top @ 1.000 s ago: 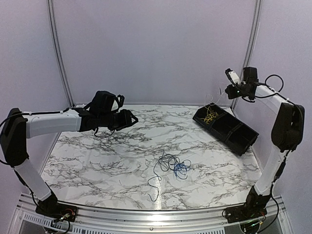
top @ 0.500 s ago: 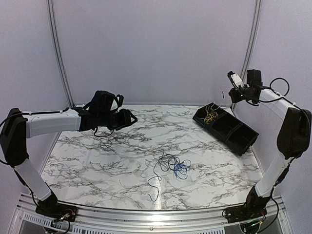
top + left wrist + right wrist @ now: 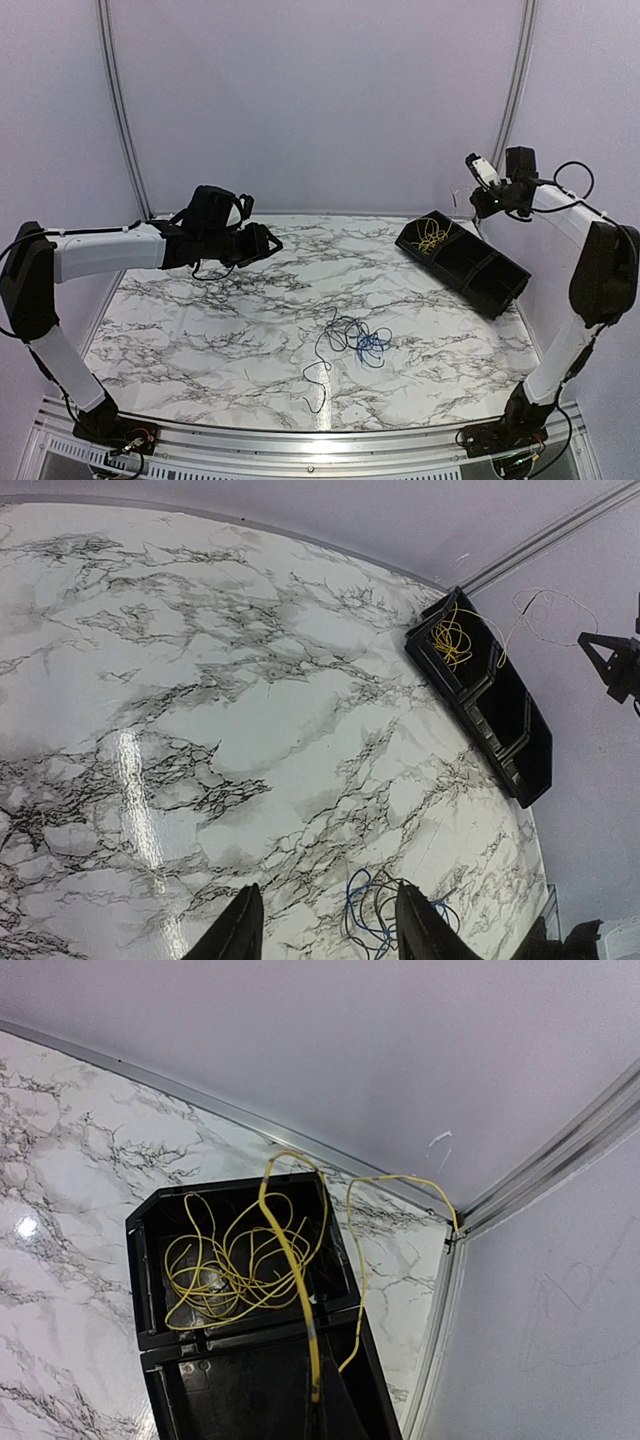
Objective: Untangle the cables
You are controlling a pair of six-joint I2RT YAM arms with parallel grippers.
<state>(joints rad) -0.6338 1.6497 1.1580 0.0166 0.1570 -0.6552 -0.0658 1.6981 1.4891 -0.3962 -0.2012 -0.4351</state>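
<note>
Right gripper [image 3: 318, 1412] pinched together on yellow cable [image 3: 290, 1250], one strand running from the coil straight up to its fingertips. Rest of that coil lies below the gripper, in the end compartment of black bin [image 3: 240, 1345]; another loop arcs out beyond the bin's rim. Left gripper [image 3: 325, 930] fingers apart, holding nothing, hovering above marble table [image 3: 150, 680]. Blue and black cables [image 3: 375, 910] tangled on the table just ahead of its fingertips, well apart from the bin.
</note>
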